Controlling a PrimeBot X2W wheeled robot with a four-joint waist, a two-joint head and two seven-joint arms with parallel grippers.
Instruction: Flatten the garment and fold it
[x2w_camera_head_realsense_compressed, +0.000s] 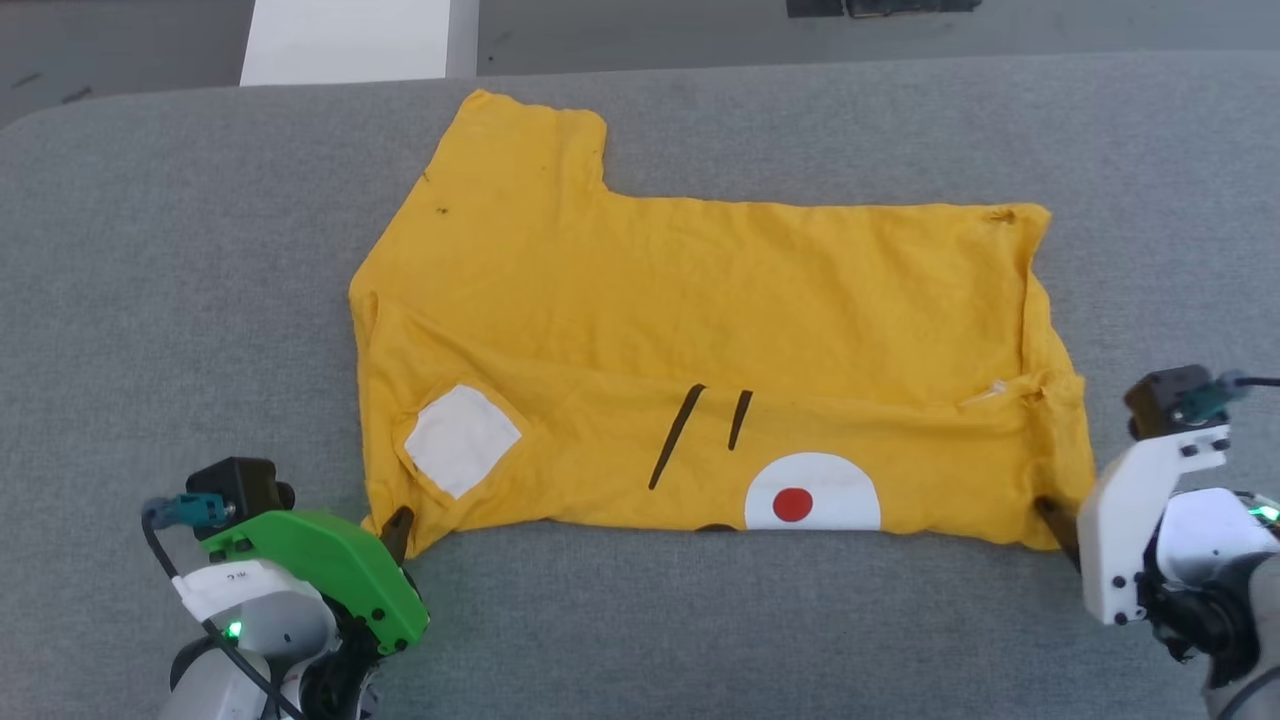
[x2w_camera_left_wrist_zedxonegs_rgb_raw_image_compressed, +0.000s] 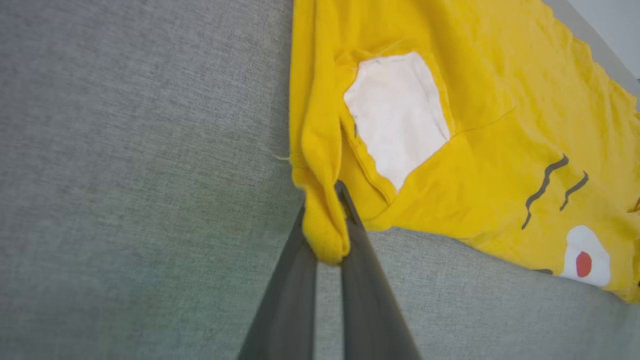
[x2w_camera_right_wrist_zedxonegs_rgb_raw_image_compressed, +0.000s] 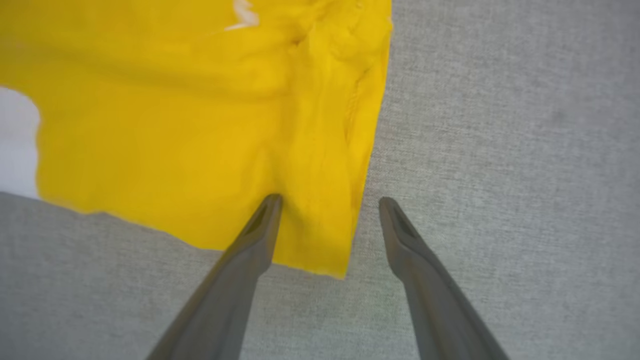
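Note:
The garment is a mustard-yellow T-shirt lying on the grey table, its near part folded over so a white patch, two black strokes and a white oval with a red dot face up. My left gripper is shut on the garment's near left corner, the cloth bunched between its fingers. At the near right corner my right gripper stands open, one finger over the cloth and the other over bare table.
Grey felt-like table surface surrounds the shirt on all sides. A white block stands beyond the table's far edge at upper left, and a dark object at the top.

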